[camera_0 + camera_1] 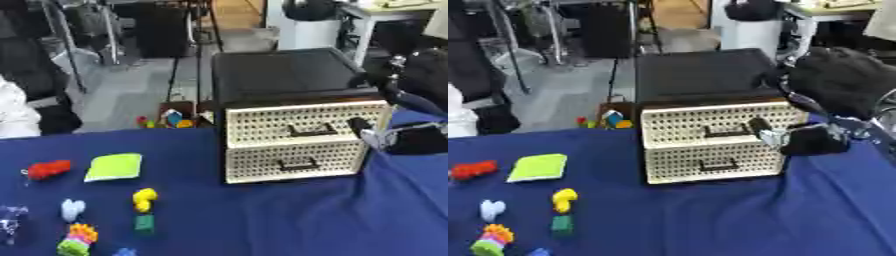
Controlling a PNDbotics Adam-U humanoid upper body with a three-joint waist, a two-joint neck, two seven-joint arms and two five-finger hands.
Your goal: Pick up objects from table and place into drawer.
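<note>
Cream drawer front (pixel 710 131) just beside right hand (pixel 785 136).

The blue table cover (pixel 289 220) is looking like soft matt cloth, wrinkling a bit by the drawer unit (pixel 297 115). That box is showing a smooth dark matt top and cream perforated fronts, plastic or painted metal, can't tell. The little toys, like the yellow piece (pixel 144 199), are looking like glossy plastic.

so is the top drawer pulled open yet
Yes, the top drawer sits a little out past the lower drawer, which is closed.
</note>
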